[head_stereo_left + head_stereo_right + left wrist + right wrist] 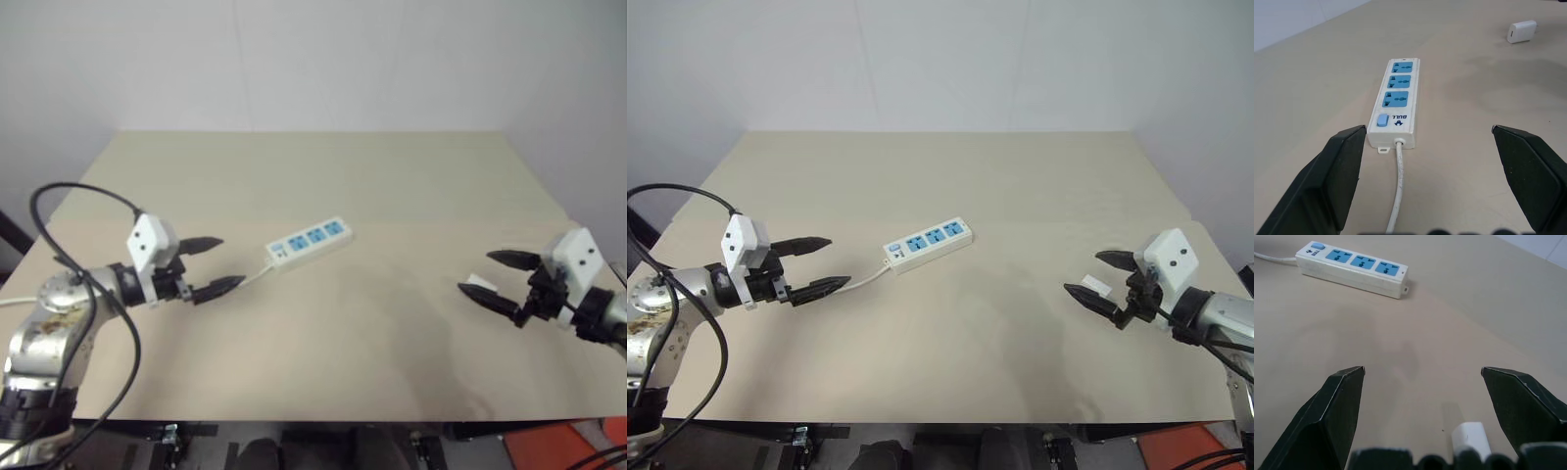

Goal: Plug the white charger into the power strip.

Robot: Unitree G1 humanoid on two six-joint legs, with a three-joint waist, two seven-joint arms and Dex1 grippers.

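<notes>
Fingers (1095,295) of the right gripper (1101,279) apart above white charger (1095,286) | left gripper (825,263) apart near power strip (929,243) | lower squarely, clamp charger's sides on desk (950,343).

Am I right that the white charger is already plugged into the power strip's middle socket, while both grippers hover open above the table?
Not quite: the white charger is not plugged in. It lies on the table, apart from the power strip, whose three sockets are empty, as the left wrist view shows. The left gripper and right gripper do hover open.
</notes>
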